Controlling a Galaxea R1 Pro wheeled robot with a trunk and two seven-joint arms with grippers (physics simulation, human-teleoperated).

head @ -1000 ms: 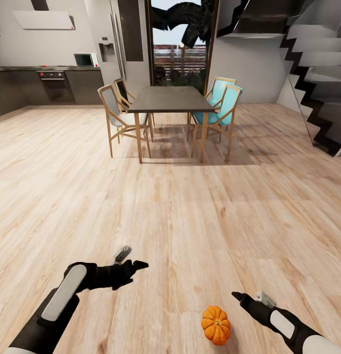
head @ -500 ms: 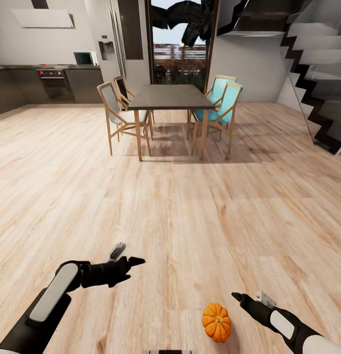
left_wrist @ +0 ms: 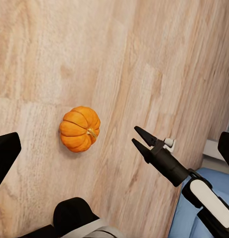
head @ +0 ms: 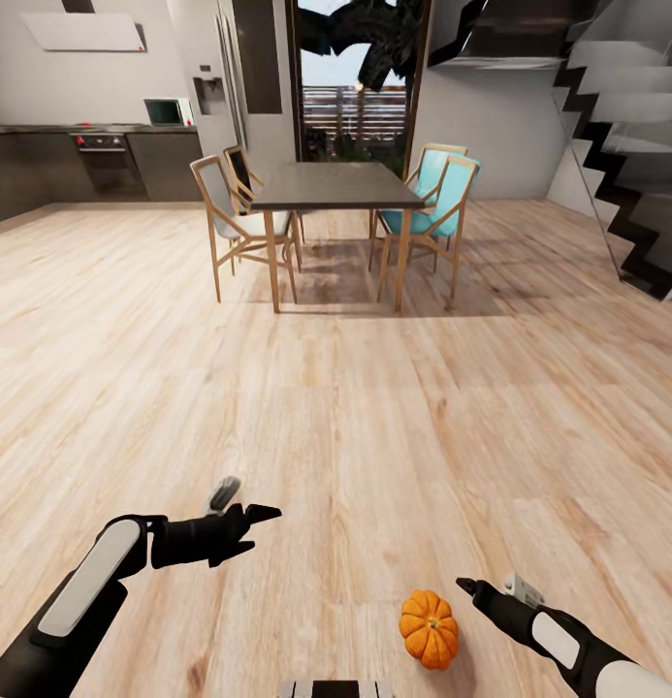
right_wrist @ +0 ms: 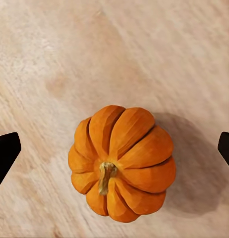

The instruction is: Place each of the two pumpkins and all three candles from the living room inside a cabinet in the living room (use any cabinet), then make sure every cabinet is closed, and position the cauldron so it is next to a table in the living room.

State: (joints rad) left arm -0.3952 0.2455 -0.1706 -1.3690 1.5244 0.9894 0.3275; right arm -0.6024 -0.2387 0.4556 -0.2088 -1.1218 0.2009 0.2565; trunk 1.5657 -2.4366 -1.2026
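— Pincers first: right gripper (head: 468, 585) hangs w/ fingers spread wide, nothing between them; in the right wrist view their black tips sit at both edges w/ the small ribbed orange pumpkin (right_wrist: 121, 162) centred below. Left gripper (head: 240, 506) is parted too, empty, out over bare boards.

— Big stuff round it?

— Pale wood plank floor (head: 374, 407) everywhere. Far back, a tall dark dining table w/ wooden legs (head: 334, 188), grey and teal chairs (head: 437, 199) round it, black staircase (head: 622, 174) at the side. Dark kitchen cabinets back left, no cauldron to report.

— Pumpkin where exactly?

— On the floor, stem up, just beside the right gripper's tips — apart, not touching. Left wrist view has pumpkin and right gripper side by side w/ a gap.

— Step?

— First pickup, I'd judge: pre-grasp. Next move wants the right arm straight down so the fingers straddle the ribs, then squeeze; round body could roll if nudged off-centre.

— Vs. a sec ago?

— Left arm moved left and slightly higher in the head view; the whole picture shifted slightly — camera move. Right gripper about unchanged.
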